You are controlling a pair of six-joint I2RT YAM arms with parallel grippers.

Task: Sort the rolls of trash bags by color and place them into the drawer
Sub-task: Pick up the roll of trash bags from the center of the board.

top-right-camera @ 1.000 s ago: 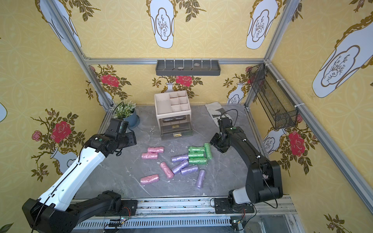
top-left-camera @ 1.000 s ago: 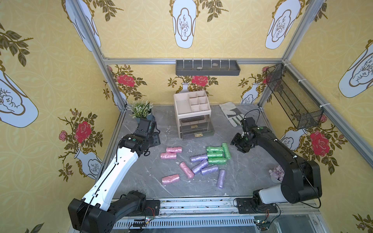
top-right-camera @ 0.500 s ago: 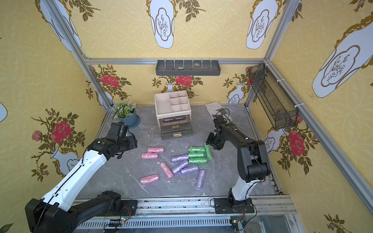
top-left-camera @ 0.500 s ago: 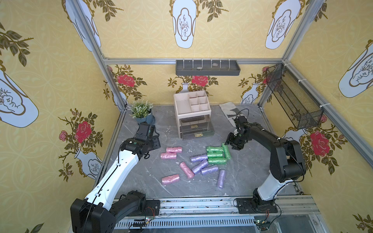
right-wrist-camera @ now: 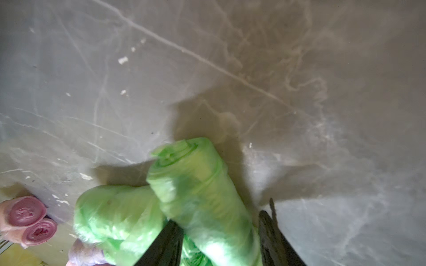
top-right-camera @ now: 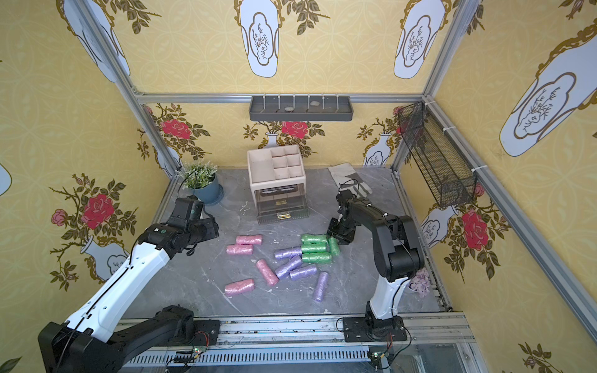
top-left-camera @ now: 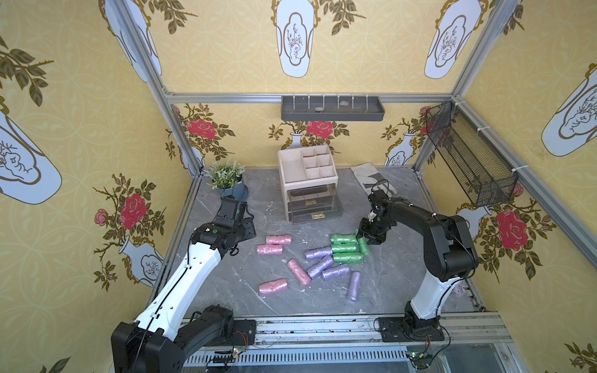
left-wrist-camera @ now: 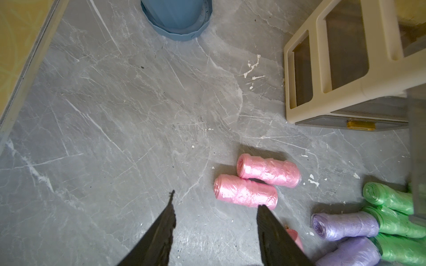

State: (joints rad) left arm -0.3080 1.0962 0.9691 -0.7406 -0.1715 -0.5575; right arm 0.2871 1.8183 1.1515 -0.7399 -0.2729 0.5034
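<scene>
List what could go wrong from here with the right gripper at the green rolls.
1. The right gripper straddles a green roll lying against three other green rolls; whether it has clamped is unclear. A lift may drag or scatter them.
2. A purple roll abuts those green rolls, so it could get nudged along.
3. The open left gripper hovers by two touching pink rolls; closing on one could roll the other away.
</scene>
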